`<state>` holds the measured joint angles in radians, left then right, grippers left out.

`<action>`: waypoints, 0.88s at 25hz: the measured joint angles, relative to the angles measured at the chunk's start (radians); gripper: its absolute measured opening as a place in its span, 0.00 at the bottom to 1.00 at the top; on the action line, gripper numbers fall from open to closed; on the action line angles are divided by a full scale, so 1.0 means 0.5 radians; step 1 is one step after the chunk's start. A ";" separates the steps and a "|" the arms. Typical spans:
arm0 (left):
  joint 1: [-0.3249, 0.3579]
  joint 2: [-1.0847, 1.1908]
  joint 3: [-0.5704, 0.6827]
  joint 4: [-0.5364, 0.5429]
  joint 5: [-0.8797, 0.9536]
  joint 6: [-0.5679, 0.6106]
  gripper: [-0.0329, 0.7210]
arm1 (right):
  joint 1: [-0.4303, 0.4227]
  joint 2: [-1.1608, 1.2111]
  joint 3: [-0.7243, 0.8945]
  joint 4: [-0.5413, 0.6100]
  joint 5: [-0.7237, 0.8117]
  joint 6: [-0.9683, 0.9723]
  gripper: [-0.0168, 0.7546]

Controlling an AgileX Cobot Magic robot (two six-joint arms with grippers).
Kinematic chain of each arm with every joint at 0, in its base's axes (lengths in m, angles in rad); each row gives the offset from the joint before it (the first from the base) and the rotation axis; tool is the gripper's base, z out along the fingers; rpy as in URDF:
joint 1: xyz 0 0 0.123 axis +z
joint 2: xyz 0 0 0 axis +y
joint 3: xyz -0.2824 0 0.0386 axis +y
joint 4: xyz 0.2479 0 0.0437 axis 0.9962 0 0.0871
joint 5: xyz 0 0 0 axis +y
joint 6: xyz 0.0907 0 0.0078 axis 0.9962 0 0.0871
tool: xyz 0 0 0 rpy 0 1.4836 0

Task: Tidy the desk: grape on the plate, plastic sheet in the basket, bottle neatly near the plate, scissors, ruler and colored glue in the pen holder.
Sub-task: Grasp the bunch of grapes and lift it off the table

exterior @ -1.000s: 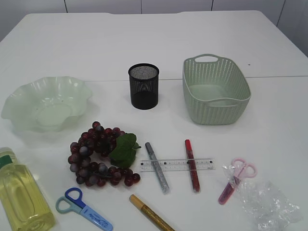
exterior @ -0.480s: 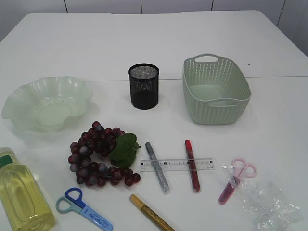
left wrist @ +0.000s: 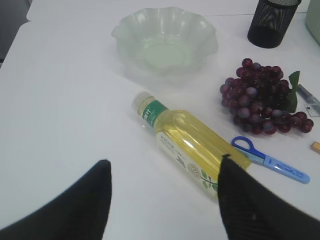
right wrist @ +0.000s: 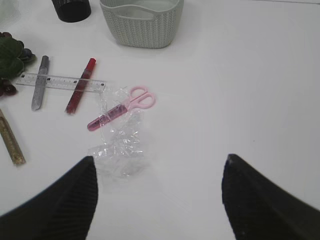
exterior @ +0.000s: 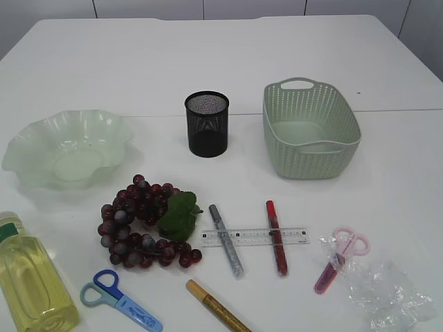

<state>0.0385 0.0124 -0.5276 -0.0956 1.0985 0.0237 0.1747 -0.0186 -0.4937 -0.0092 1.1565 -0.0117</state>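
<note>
Lying crumpled on the tabletop (exterior: 387,48), the sheet (right wrist: 120,150) is seen just ahead-left of the right fingers (right wrist: 75,200), spread and empty; the left fingers (left wrist: 240,200) are spread too.

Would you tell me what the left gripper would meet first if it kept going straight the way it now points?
Most likely the bottle, lying on its side just ahead of the open left gripper; depth is hard to judge.

Neither arm shows in the exterior view. In its wrist view the left gripper (left wrist: 165,200) hangs above the tabletop, jaws spread wide with nothing between them. The right gripper (right wrist: 160,197) does likewise, jaws wide apart and unloaded.
</note>
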 joint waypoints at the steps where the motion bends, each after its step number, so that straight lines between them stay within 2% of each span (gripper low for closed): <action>1: 0.000 0.000 0.000 -0.005 0.000 0.000 0.69 | 0.000 0.000 0.000 -0.005 0.000 0.000 0.75; 10: 0.000 0.034 0.000 -0.160 -0.018 0.000 0.69 | 0.000 0.097 -0.038 -0.080 -0.199 0.343 0.75; 15: 0.000 0.246 0.000 -0.168 -0.053 -0.078 0.69 | 0.000 0.518 -0.038 -0.177 -0.488 0.388 0.75; 22: 0.000 0.750 0.000 -0.172 -0.090 -0.089 0.69 | 0.000 1.229 -0.142 -0.189 -0.771 0.444 0.75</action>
<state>0.0385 0.3876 -0.5276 -0.1815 1.0532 -0.0206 0.1747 0.5959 -0.5646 -0.1036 0.7710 0.2103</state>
